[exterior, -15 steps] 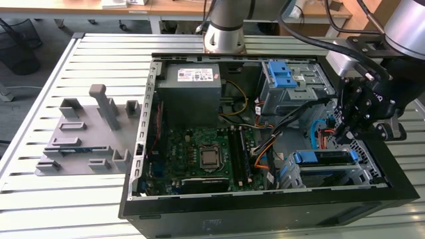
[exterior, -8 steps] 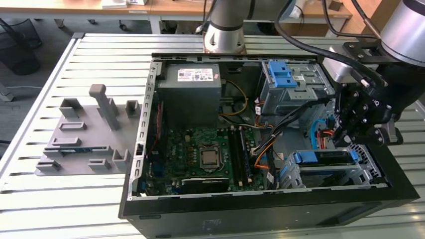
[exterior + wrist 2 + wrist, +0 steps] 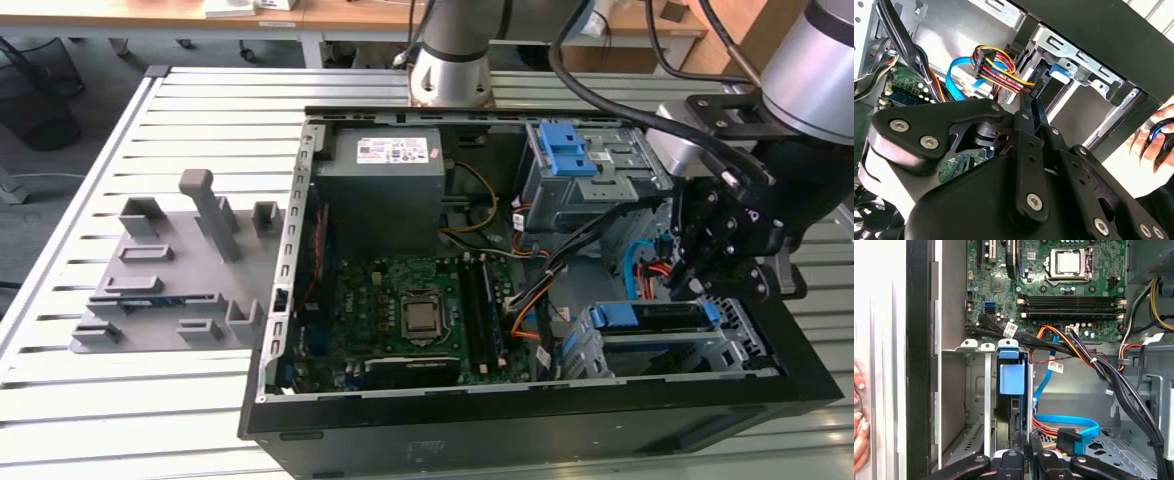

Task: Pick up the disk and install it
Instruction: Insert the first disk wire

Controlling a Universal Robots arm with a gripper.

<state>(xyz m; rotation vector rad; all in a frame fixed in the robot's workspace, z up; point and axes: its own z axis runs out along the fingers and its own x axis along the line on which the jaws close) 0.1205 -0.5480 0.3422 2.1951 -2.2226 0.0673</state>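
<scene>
The disk is being seen already seated in the drive cage at the 4 o'clock corner of the open computer case in the exterior view, its blue carrier bracket facing the motherboard. In the first wrist view the disk is standing edge-on in its slot, the blue tab flush between the cage rails.

The gripper is being held just over the rear end of the disk, at 3 o'clock of the case. Its fingers are being kept drawn nearly together, with something thin most likely gripped between them; they are being pointed at the disk's edge beside the cable connector, and whether they are touching it cannot be told.

The pick-up is judged as done, and the insertion as largely done. What is being left, by the look of it, is the final seating or a check of it.

A person's hand is resting outside the case wall. A grey fixture block is lying on the counter at 9 o'clock.
</scene>
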